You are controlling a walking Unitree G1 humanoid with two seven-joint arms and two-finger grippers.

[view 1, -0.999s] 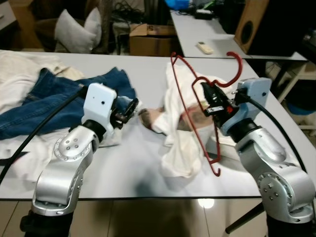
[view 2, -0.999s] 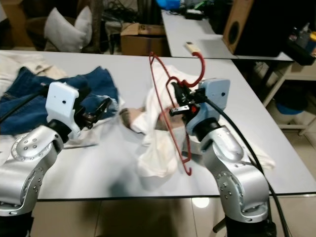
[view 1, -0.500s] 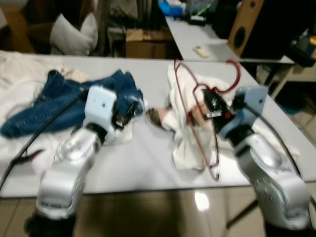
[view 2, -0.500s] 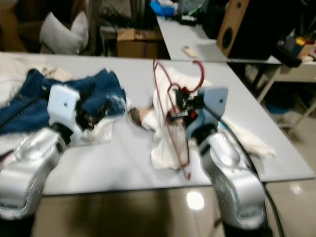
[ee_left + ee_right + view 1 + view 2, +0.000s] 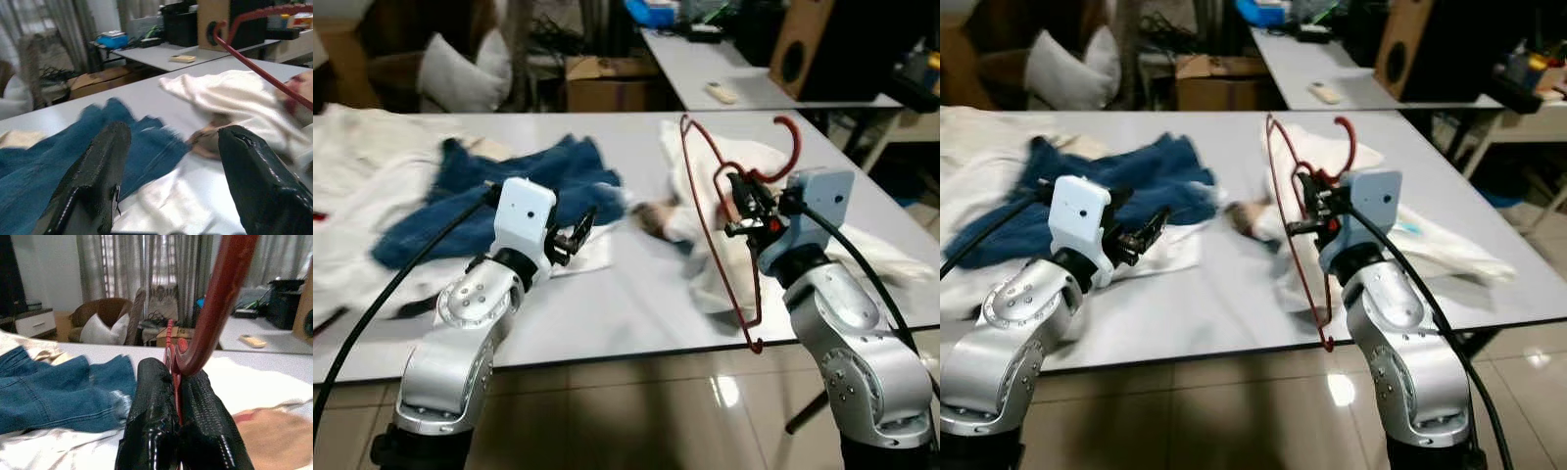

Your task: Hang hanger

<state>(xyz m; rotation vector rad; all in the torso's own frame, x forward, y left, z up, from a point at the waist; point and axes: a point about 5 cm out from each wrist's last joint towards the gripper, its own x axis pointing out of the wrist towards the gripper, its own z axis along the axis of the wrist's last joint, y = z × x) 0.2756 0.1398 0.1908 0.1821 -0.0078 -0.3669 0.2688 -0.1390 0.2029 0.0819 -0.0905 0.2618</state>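
- right gripper (image 5: 741,204), centre-right of the left eye view, fingers clenched on the red hanger (image 5: 717,211) just below its hook; right wrist view shows both black fingers (image 5: 149,421) pressed together with the red wire between them
- hanger held upright above the table's near right part; hook at upper right of the frame, its lower corner hanging past the table's front edge; not hung on anything
- left gripper (image 5: 579,227), left of centre, fingers released and spread, grasping nothing; it hovers over a white cloth (image 5: 592,253) near the blue jeans (image 5: 499,191)
- white garment (image 5: 724,259) lies behind the hanger on the grey table (image 5: 607,304); blurred
- pillow (image 5: 460,70) at upper left; cardboard box (image 5: 607,78) at upper centre; wooden speaker (image 5: 795,44) at upper right
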